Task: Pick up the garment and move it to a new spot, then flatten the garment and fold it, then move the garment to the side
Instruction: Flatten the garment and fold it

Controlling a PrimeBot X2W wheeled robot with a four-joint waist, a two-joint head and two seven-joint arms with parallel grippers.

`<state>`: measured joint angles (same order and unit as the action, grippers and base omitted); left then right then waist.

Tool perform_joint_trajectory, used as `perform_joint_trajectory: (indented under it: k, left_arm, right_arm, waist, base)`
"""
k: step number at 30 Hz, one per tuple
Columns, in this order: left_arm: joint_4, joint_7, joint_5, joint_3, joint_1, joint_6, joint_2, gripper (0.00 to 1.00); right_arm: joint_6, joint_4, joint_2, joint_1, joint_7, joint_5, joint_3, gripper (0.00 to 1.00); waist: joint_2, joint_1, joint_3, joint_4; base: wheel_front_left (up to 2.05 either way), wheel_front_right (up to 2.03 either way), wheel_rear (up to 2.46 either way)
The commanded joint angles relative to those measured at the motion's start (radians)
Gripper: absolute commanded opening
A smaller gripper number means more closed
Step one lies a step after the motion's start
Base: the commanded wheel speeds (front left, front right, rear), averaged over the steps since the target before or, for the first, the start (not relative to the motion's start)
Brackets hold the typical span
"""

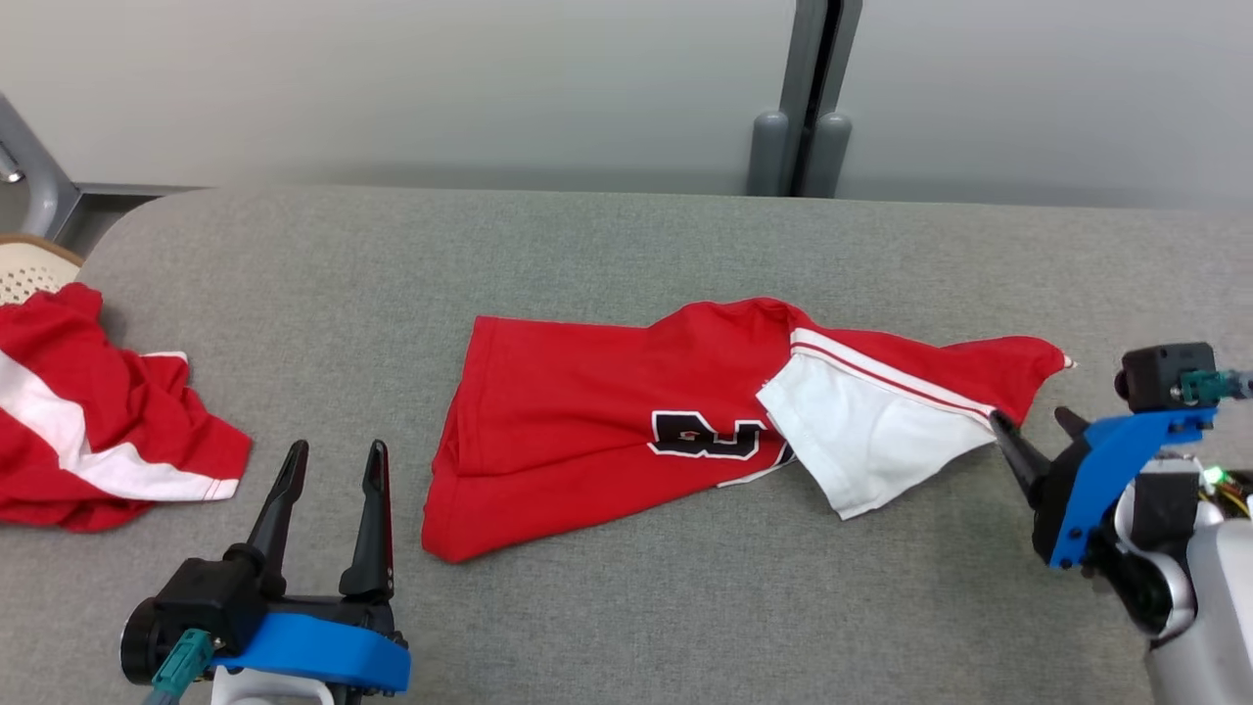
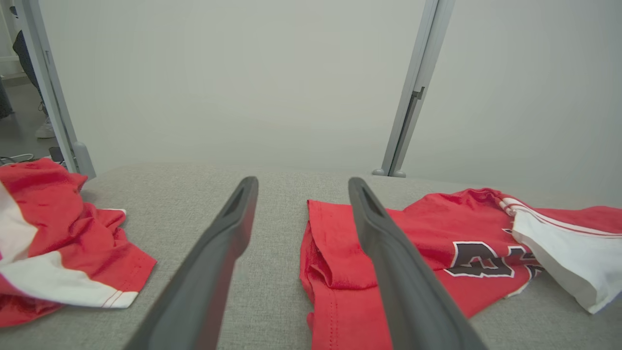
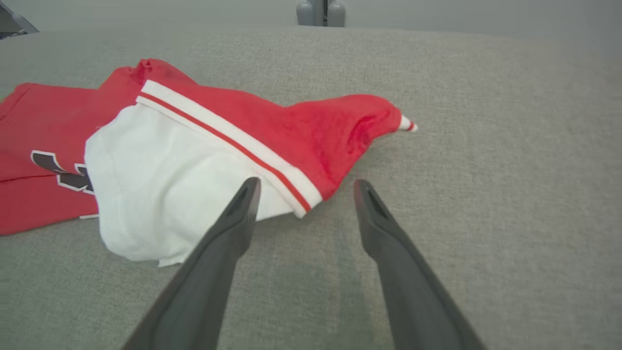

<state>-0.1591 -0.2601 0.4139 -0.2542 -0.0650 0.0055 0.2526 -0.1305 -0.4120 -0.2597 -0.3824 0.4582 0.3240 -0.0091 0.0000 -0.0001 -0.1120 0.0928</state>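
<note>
Lying rumpled on the worktop [image 1: 626, 255], the red garment [image 1: 607, 421] has the right hand [image 1: 1028, 416] spread open and empty just beside its white part, and the left hand [image 1: 338, 448] likewise open near its opposite end.

Matt red cloth garment [image 1: 587, 411] on coarse-woven table [image 1: 626, 607].
</note>
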Motion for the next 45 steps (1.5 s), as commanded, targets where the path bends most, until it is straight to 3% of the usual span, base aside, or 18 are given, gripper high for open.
perform_joint_trajectory:
  k: [1, 6, 10, 20, 31, 32, 33, 38, 45]
  left_arm:
    - [0.006, -0.004, 0.005, 0.002, 0.01, 0.005, 0.006, 1.0]
    - [0.019, 0.002, 0.007, -0.002, 0.025, 0.01, 0.012, 1.0]
    - [0.028, 0.01, 0.007, -0.007, 0.025, 0.011, 0.017, 1.0]
    - [0.035, 0.021, 0.008, -0.021, 0.002, 0.006, 0.022, 1.0]
    - [0.037, 0.018, 0.015, -0.024, -0.005, 0.014, 0.02, 1.0]
    - [0.038, 0.017, 0.016, -0.024, -0.006, 0.013, 0.02, 1.0]
    - [0.038, 0.016, 0.016, -0.025, -0.008, 0.012, 0.019, 1.0]
    - [0.035, 0.013, 0.018, -0.026, -0.011, 0.018, 0.016, 1.0]
    - [0.049, 0.011, 0.025, -0.01, 0.026, 0.034, 0.027, 1.0]
  right_arm:
    - [0.0, 0.047, 0.023, 0.052, 0.009, -0.01, -0.015, 1.0]
    - [0.0, 0.203, 0.146, 0.19, 0.05, -0.02, -0.049, 1.0]
    - [0.0, 0.224, 0.199, 0.229, 0.072, -0.019, -0.052, 1.0]
    - [0.0, 0.03, 0.21, 0.117, -0.029, 0.077, -0.035, 1.0]
    - [0.0, -0.18, 0.21, -0.001, -0.109, 0.103, 0.009, 1.0]
    - [0.0, -0.192, 0.21, -0.009, -0.112, 0.104, 0.021, 0.46]
    - [0.0, -0.205, 0.209, -0.014, -0.114, 0.102, 0.028, 0.0]
    - [0.0, -0.197, 0.208, 0.003, -0.096, 0.046, 0.016, 0.0]
    - [0.0, 0.039, 0.209, 0.112, -0.007, -0.046, -0.067, 0.0]
  waist:
    - [0.0, 0.0001, 0.022, -0.019]
    - [0.0, 0.0001, 0.032, -0.032]
    - [0.0, 0.0001, 0.028, -0.035]
    - [0.0, 0.0001, 0.005, -0.002]
    - [0.0, 0.0001, -0.017, 0.025]
    - [0.0, 0.0001, -0.019, 0.026]
    - [0.0, 0.0001, -0.02, 0.028]
    - [0.0, 0.0001, -0.012, 0.028]
    - [0.0, 0.0001, 0.008, -0.018]
  base:
    - [0.0, 0.0, 0.0]
    - [0.0, 0.0, 0.0]
    - [0.0, 0.0, 0.0]
    - [0.0, 0.0, 0.0]
    - [0.0, 0.0, 0.0]
    - [0.0, 0.0, 0.0]
    - [0.0, 0.0, 0.0]
    - [0.0, 0.0, 0.0]
    - [0.0, 0.0, 0.0]
